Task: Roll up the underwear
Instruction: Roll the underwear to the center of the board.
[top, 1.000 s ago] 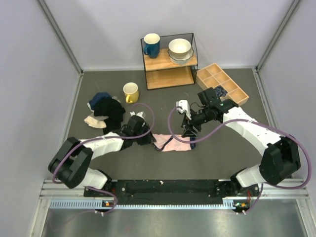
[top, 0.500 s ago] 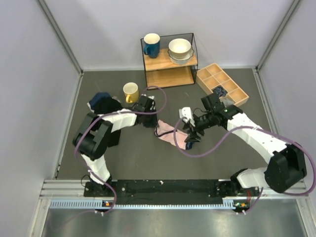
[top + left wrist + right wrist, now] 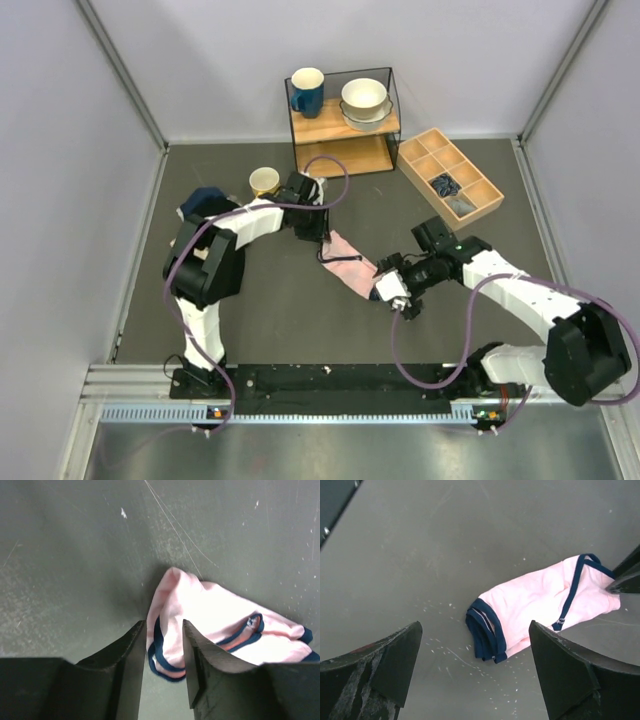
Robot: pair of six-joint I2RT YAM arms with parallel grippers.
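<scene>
Top external view: the pink underwear (image 3: 350,265), seemingly light and limp, lies mid-frame on the tabletop (image 3: 260,310), its upper-left hem released by the left claw (image 3: 322,241), the right claw (image 3: 398,293) spread empty beside the lower-right hem, probably the firmest hold.

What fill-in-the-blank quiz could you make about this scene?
The left jaws are parted at the ___ underwear.
The right jaws stand ___, holding nothing.
On the shelf, beside the bowls, stands a ___ mug.
Missing words: pink; open; blue.
</scene>
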